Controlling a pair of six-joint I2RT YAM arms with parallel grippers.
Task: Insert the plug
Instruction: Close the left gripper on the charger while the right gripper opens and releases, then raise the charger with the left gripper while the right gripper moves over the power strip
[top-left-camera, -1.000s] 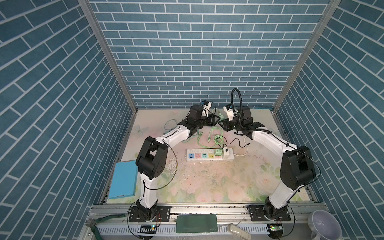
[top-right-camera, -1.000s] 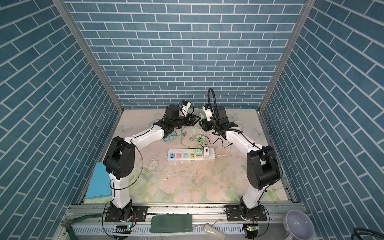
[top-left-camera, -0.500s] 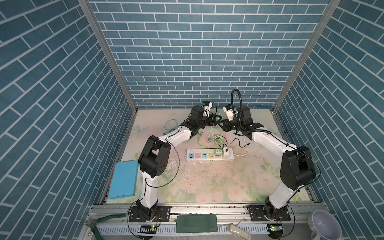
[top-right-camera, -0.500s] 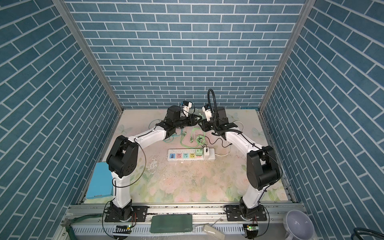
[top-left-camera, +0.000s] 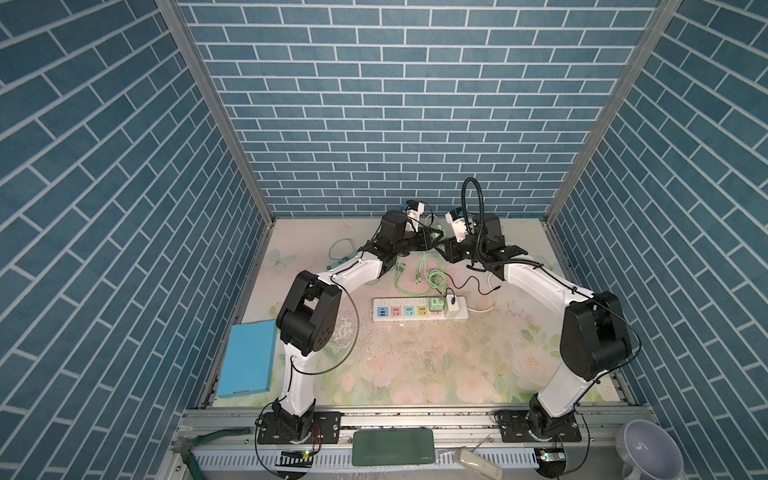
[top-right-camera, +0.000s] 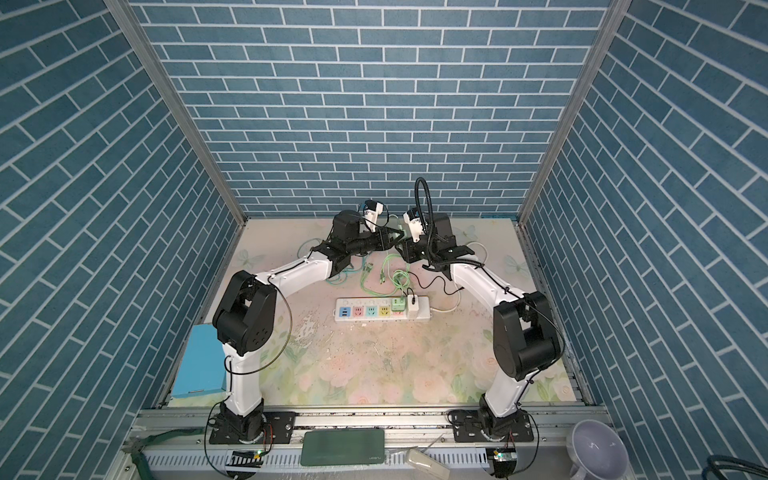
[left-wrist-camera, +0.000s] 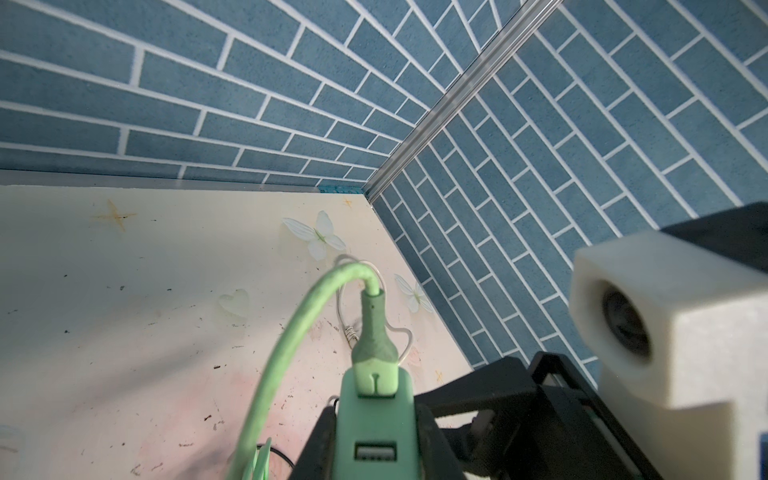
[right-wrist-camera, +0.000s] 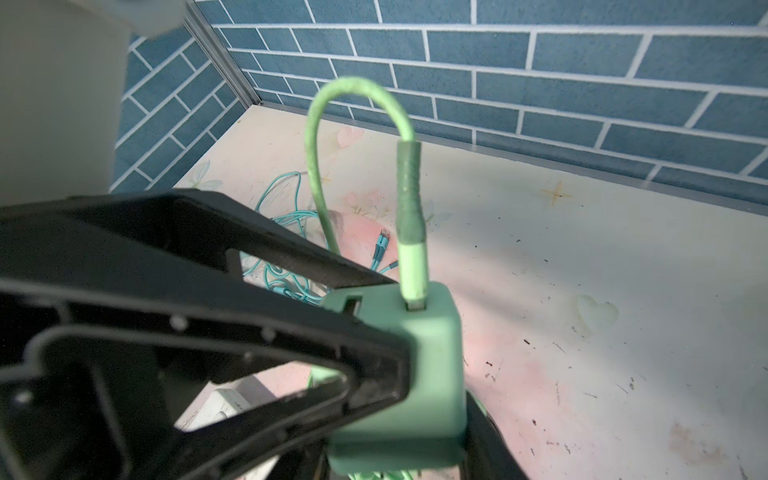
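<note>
The plug (left-wrist-camera: 376, 419), a green charger block, hangs above the back of the table with a green USB cable (left-wrist-camera: 286, 340) in its upper port. My left gripper (left-wrist-camera: 376, 411) is shut on its sides. In the right wrist view the same plug (right-wrist-camera: 428, 374) sits in my right gripper (right-wrist-camera: 399, 451), which is also shut on it, with the left fingers (right-wrist-camera: 353, 345) clamped across it. In both top views the two grippers (top-left-camera: 432, 243) (top-right-camera: 401, 249) meet at back centre. The white power strip (top-left-camera: 409, 311) (top-right-camera: 374, 312) lies in front of them.
A green adapter (top-left-camera: 436, 305) and a white adapter (top-left-camera: 454, 305) sit in the strip's right end. Green cable loops (top-left-camera: 432, 274) lie between strip and grippers, and a teal cable (top-left-camera: 340, 253) lies at back left. A blue box (top-left-camera: 249, 359) rests at the left edge.
My left jaws have closed onto the green plug, and the left arm's elbow has shifted slightly towards the middle. The right arm has stayed where it was.
</note>
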